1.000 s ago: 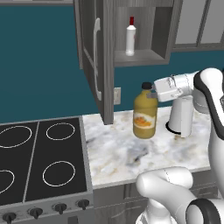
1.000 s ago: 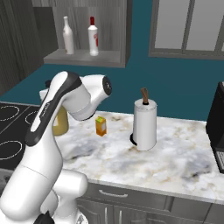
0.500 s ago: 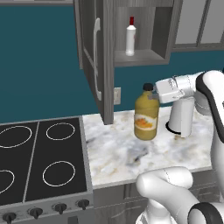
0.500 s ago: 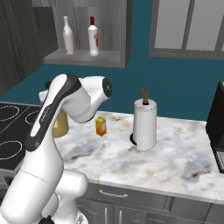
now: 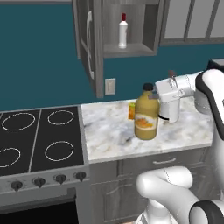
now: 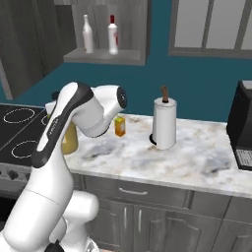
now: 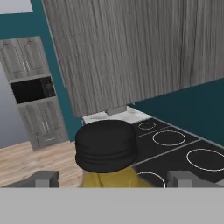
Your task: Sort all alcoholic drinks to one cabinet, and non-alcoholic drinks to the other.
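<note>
**Inspector:** State of the gripper [image 7: 111,177]?

**Assistant:** Jaws spread wide, one fingertip [image 7: 41,178] at lower left and one at lower right of the hand view, with the bottle's black cap [image 7: 107,144] between them. Contact appears present, though the tips are mostly cut off at the frame edge. The bottle is held.

**Inspector:** The bottle itself?

**Assistant:** The amber bottle [image 5: 146,114] hangs upright above the marble counter [image 5: 109,131], centre-right of the left base view, hand just beside its neck.

**Inspector:** Surroundings?

**Assistant:** A small orange carton [image 6: 119,126] just behind it, a paper towel roll [image 6: 164,123] further right. Two bottles [image 6: 112,35] sit in the open cabinet [image 5: 131,50] at upper centre. The stove [image 5: 39,142] occupies the lower left.
</note>
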{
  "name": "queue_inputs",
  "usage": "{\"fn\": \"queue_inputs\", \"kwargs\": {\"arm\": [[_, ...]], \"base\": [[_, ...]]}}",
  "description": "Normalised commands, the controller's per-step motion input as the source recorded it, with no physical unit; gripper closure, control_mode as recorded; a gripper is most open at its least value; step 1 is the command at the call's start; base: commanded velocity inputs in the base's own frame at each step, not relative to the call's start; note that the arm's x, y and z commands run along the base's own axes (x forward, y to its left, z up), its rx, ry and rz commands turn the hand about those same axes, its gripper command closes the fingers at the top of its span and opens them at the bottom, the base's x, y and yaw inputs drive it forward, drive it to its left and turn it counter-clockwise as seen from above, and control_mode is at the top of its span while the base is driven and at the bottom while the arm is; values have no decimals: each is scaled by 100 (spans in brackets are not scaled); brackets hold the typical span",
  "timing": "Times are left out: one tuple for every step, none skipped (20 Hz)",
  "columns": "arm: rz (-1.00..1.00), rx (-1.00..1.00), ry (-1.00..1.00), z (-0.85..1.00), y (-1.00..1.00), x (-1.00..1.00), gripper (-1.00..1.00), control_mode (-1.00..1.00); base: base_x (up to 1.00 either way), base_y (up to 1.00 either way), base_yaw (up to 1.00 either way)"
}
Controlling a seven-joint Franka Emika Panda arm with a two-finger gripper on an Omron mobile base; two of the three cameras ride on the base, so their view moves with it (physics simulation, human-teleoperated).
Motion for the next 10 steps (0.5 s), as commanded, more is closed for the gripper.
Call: {"fn": "queue_inputs", "kwargs": {"arm": [[0,0,0,0,0,0,100,100],[0,0,0,0,0,0,100,100],[0,0,0,0,0,0,100,100],[0,0,0,0,0,0,100,100],[0,0,0,0,0,0,100,100],[0,0,0,0,0,0,100,100],[0,0,0,0,0,0,100,100],[0,0,0,0,0,0,100,100],[0,0,0,0,0,0,100,100],[0,0,0,0,0,0,100,100]], "base": [[-99,-11,0],[-91,-10,0],[-81,-9,-1],[-74,-9,-1],[-70,-11,0],[-66,-12,0],[-60,-10,0],[-53,-9,0],[-49,-10,0],[-49,-15,0]]}}
